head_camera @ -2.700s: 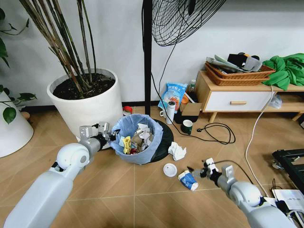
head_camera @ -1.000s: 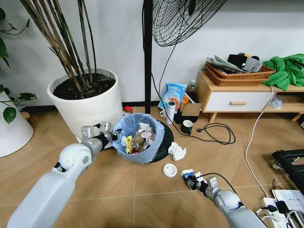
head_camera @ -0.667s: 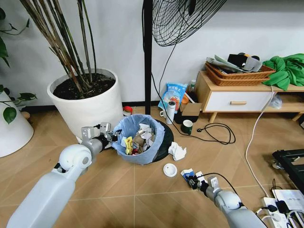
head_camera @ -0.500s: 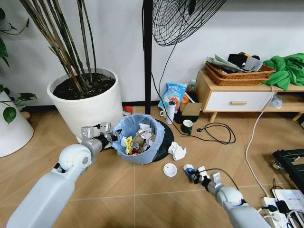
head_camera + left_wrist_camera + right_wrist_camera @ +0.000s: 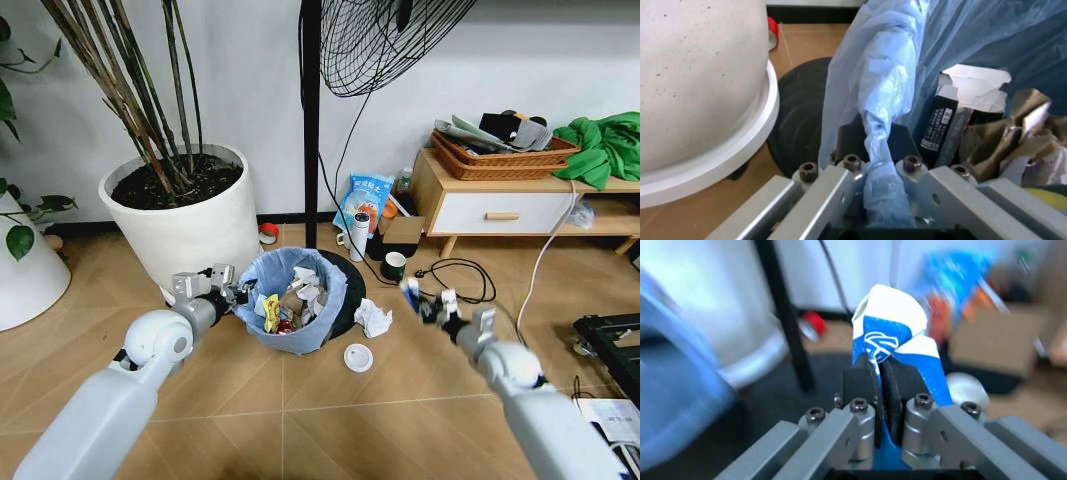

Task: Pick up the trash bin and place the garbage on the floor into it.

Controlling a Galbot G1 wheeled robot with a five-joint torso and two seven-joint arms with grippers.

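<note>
The trash bin, dark with a crinkly light blue bag, sits on the floor in front of me, full of paper and wrappers. My left gripper is shut on the bag at the bin's near-left rim; the left wrist view shows the blue plastic pinched in my left gripper. To the right of the bin, my right gripper is raised off the floor and shut on the blue-white carton. The carton stands up out of my right gripper. Crumpled white paper and a small white cup lid lie on the floor.
A big white plant pot stands just behind my left arm. The fan's pole and black base sit right behind the bin. A wooden cabinet, a dark mug and loose cables lie to the right.
My right gripper has lifted the blue-white carton off the floor and carried it up and away from me, level with the bin. The left gripper still holds the rim; the bin shifted slightly.
</note>
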